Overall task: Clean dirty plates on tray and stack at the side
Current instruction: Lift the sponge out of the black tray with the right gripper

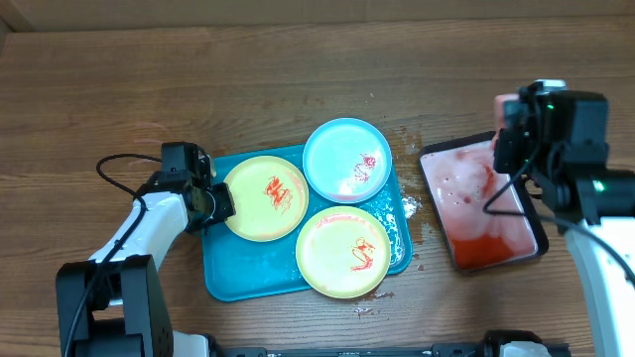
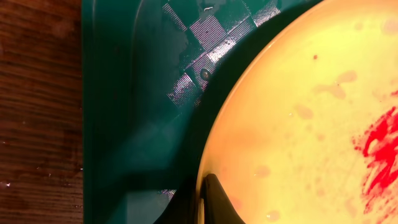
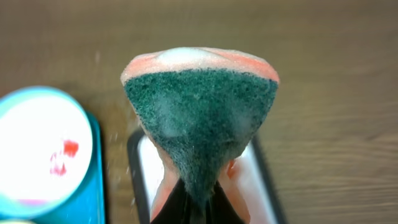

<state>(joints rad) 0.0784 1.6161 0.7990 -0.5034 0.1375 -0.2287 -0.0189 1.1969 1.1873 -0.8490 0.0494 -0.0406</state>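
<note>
Three sauce-smeared round plastic plates (image 1: 345, 159) are sitting unstacked on the turquoise rectangular plastic tray (image 1: 226, 280); left pincer (image 1: 220, 203) is pinching one yellow plate (image 1: 266, 198) by its rim, right pincer (image 3: 196, 202) is clamping a green-faced orange sponge (image 3: 199, 118).

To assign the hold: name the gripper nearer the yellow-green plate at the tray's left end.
Left. The left gripper is at that plate's left rim; the right gripper, holding a sponge, hangs over the black-rimmed tray.
</note>
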